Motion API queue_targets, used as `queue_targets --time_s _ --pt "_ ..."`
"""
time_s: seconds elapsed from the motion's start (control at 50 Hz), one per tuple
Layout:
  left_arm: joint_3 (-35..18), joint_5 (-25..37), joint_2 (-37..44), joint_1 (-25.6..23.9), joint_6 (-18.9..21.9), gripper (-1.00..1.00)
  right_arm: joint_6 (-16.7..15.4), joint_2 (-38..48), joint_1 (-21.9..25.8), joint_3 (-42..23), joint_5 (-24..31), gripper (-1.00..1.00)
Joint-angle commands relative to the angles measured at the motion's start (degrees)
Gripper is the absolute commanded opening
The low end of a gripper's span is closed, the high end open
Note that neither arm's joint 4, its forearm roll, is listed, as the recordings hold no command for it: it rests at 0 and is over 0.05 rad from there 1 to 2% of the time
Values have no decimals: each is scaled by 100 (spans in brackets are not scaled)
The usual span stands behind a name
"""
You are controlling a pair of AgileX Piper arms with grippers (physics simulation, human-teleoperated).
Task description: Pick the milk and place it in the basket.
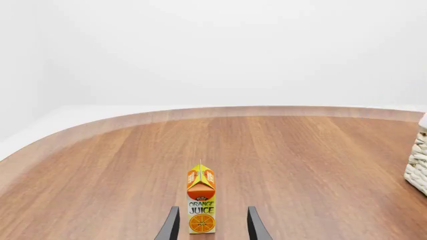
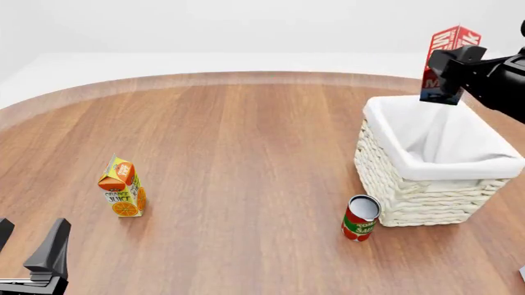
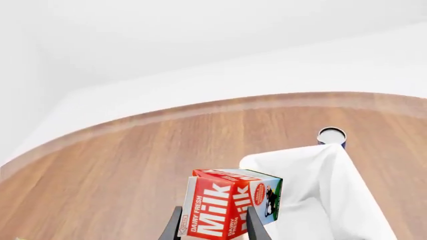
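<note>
The milk (image 2: 452,40), a red carton with white lettering, hangs tilted in my right gripper (image 2: 444,75), above the far edge of the basket (image 2: 410,192). The basket is cream wicker with a white cloth liner. In the right wrist view the fingers (image 3: 175,225) of the right gripper (image 3: 212,216) press the milk (image 3: 220,199) from both sides, with the basket's liner (image 3: 313,172) just beyond it. My left gripper (image 2: 29,249) is open and empty at the near left edge. It also shows in the left wrist view (image 1: 213,210), facing the juice carton.
An orange juice carton (image 2: 123,188) stands upright at the left and shows between the left fingers in the left wrist view (image 1: 201,200). A red can (image 2: 360,218) stands by the basket's near left corner. The basket's wall (image 1: 418,165) edges the left wrist view.
</note>
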Motion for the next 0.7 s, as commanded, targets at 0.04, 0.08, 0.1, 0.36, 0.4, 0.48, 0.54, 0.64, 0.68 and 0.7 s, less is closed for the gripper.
queue_targets --time_s 0.04,0.08,0.1,0.36,0.4,0.48,0.54,0.64,0.68,0.7 --pt "0 0 0 0 0 100 114 116 -108 -177 -3 -100" --pt "0 0 0 0 0 100 128 116 -116 -172 5 -100" --pt "0 0 0 0 0 100 162 128 -135 -164 5 -100" --pt "0 0 0 0 0 100 104 221 -317 -106 -52 -100" --pt "0 0 0 0 0 100 117 221 -340 -66 -72 -100" --pt "0 0 0 0 0 100 169 204 -384 13 -112 -100" --pt "0 0 0 0 0 100 197 223 -402 120 -183 -100" --pt "0 0 0 0 0 100 269 253 -397 276 -287 -100" --pt "0 0 0 0 0 100 308 245 -400 373 -330 -100" --pt "0 0 0 0 0 100 308 245 -400 373 -331 -100"
